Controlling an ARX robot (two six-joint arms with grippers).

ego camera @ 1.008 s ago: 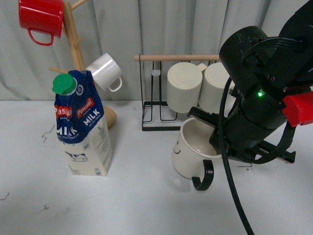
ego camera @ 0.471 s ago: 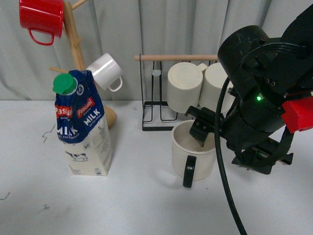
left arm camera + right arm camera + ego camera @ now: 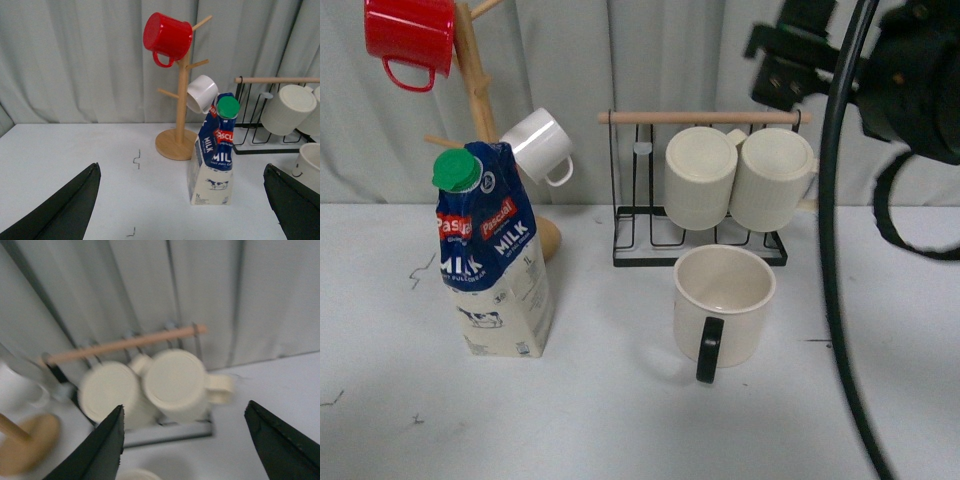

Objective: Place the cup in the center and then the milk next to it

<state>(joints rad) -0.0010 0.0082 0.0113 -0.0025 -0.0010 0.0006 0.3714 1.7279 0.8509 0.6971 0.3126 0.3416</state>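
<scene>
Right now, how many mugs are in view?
5: red mug and small white mug on the wooden tree, two ribbed cream mugs on the wire rack, cream black-handled mug on the table.

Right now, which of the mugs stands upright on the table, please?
The wide cream mug with the black handle; the ribbed cream mugs, the white mug and the red mug are hung up.

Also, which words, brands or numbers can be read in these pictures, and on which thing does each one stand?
"Pascual": on the red label of the milk, on both faces that show in the front view.
"MILK": white letters on the blue part of the milk, under that label.
Smaller print on the milk: too small to read.
Cup: no text shows.
</scene>
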